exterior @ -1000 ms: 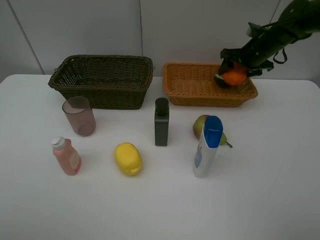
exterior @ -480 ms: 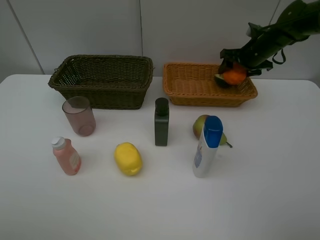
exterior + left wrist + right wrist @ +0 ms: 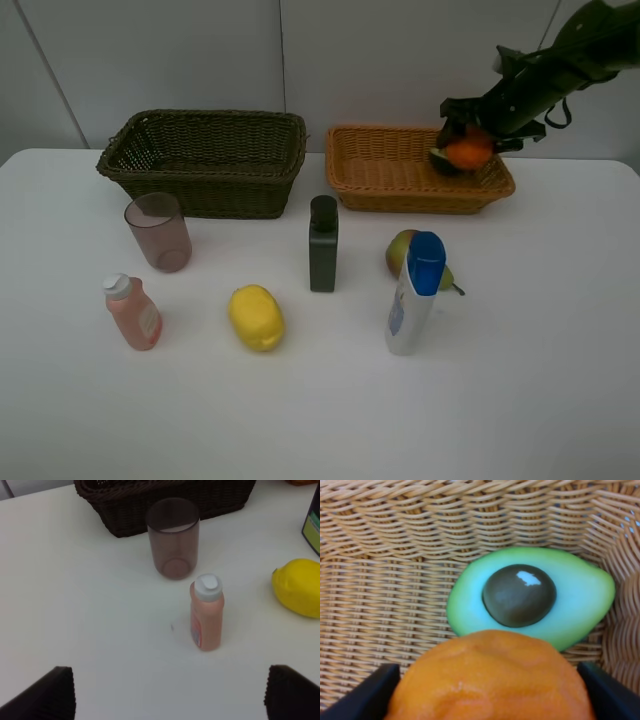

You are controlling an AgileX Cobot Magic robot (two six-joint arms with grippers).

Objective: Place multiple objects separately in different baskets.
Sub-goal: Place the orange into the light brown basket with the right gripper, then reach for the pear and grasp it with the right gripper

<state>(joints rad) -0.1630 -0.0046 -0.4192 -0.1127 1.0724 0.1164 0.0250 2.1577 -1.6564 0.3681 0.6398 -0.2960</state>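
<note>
The round orange fruit (image 3: 469,153) was clamped between the fingers of the right gripper (image 3: 466,140). It was held over the 3 o'clock end of the shallow, light-orange rectangular wicker basket (image 3: 385,190). Whether the orange touched the weave below could not be told. In the right wrist view, a green avocado half (image 3: 580,595) was seen lying cut face up, dark stone showing, on the basket floor just beyond the orange.

The left gripper (image 3: 170,695) was seen only in its own wrist view. Its fingers were spread wide with nothing between them, above the white table (image 3: 540,380).

With the high view read as a clock face, the light-orange basket was found at 1 o'clock on the table. The deeper, dark brown-green rectangular wicker basket (image 3: 200,190) was at 11 o'clock, just beside it.

- A translucent pink cup (image 3: 158,232) stood upright at 6 o'clock of the dark basket's left end.
- A small pink bottle with a white cap (image 3: 132,313) stood at 6 o'clock of the cup.
- A yellow lemon (image 3: 257,317) lay at 3 o'clock of the pink bottle.
- A dark green square bottle (image 3: 323,245) stood upright between the two baskets' 6 o'clock sides.
- A white bottle with a blue cap (image 3: 412,300) stood at 4 o'clock of the dark green bottle.
- A green-red pear (image 3: 400,250) was partly hidden behind the white bottle, at its 12 o'clock.
</note>
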